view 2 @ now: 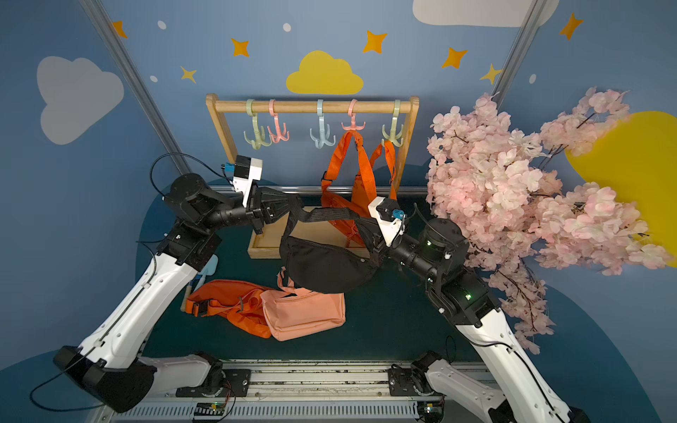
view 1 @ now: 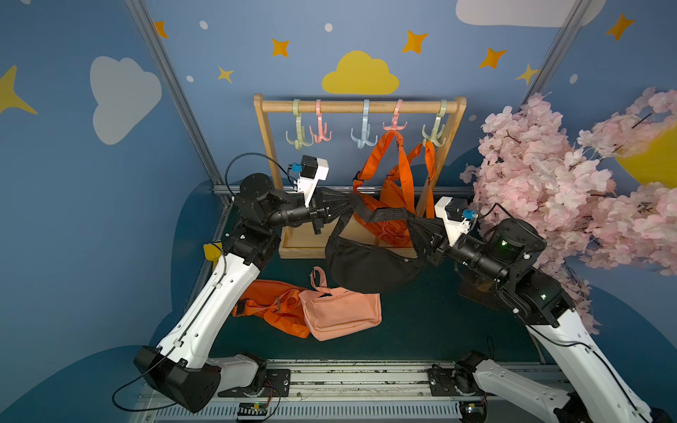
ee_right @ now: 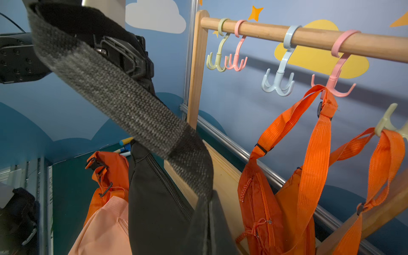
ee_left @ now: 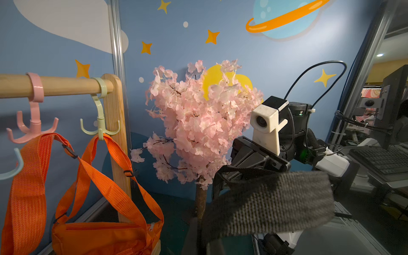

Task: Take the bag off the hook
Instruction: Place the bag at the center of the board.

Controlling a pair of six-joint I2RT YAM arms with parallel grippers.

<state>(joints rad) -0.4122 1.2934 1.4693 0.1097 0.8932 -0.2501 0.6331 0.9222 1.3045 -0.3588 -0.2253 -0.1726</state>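
Black bag [view 1: 370, 265], long axis left-to-right (belly down, strap [view 1: 388, 213] up)

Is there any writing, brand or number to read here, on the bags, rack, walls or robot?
None can be read.
The black bag, orange bags, pink bag, wooden rack and wall decals show no lettering.
The keyboard keys in the left wrist view: too small to read.

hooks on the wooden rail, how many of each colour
green hooks: 2
pink hooks: 2
blue hooks: 1
total: 5
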